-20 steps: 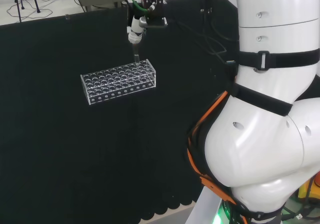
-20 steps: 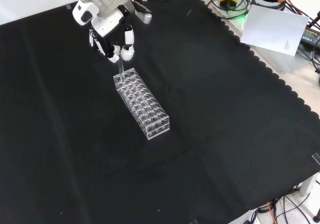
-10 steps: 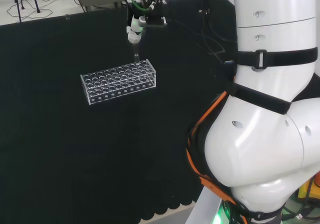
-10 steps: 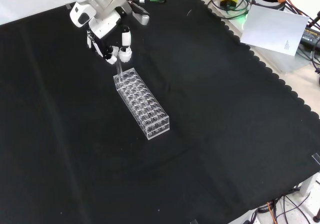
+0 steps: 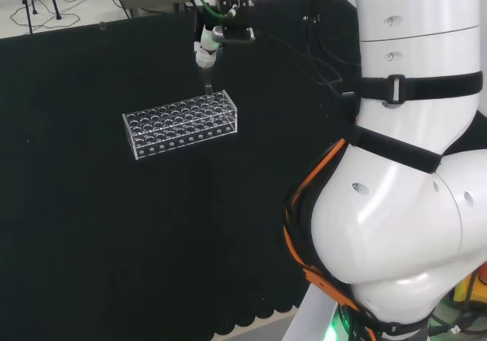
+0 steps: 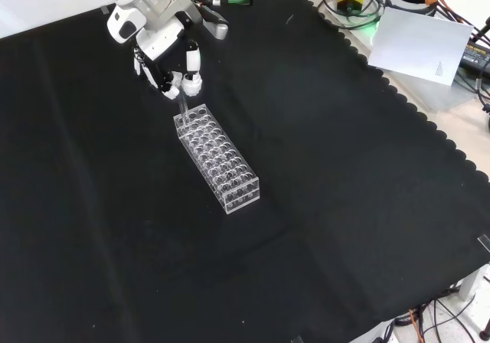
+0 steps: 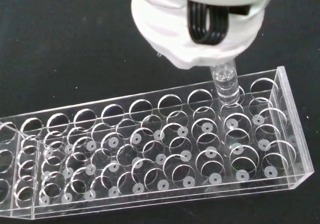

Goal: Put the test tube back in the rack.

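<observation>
Hand (image 6: pixel 170 73) pinches an upright test tube (image 7: pixel 226 85), its tip in a hole at the rack (image 6: pixel 218 158) end.

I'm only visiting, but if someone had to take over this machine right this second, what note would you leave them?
Robot hand: shut on the test tube, holding it upright.
Rack: clear, on the black cloth; no other tubes visible in it.
Done: tube brought to the rack's end nearest the robot hand, its lower end at a hole there.
Left: lower it fully, let go, withdraw.
</observation>
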Robot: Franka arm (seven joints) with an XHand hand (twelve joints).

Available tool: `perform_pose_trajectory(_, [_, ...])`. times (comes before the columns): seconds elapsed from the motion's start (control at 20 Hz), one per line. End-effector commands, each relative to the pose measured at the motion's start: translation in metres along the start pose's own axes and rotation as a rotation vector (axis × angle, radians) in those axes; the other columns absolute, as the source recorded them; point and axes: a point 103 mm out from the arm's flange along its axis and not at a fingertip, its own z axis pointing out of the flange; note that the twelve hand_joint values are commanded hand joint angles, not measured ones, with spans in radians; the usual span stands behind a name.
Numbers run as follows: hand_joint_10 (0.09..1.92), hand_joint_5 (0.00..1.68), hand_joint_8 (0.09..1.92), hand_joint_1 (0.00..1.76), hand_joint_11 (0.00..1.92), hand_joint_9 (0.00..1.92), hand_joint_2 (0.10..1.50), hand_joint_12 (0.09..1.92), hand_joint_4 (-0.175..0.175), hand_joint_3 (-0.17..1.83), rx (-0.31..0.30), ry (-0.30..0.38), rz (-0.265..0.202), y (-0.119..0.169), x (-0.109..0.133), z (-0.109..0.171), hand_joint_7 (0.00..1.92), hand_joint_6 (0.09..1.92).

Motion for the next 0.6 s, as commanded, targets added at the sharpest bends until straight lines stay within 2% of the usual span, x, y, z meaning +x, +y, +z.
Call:
perform_pose_trajectory(0.05, [0.45,1.32,0.58,1.42,0.81,1.33,0.88,1.22,-0.175,0.16,0.011,0.002,0.007,0.0022,-0.0083,0.0103,1.67,0.42])
perform_pose_trajectory(0.6, [0.45,1.32,0.58,1.42,0.81,1.33,0.88,1.22,-0.175,0.15,0.025,-0.001,0.029,0.0075,-0.0135,0.0131,1.67,0.42])
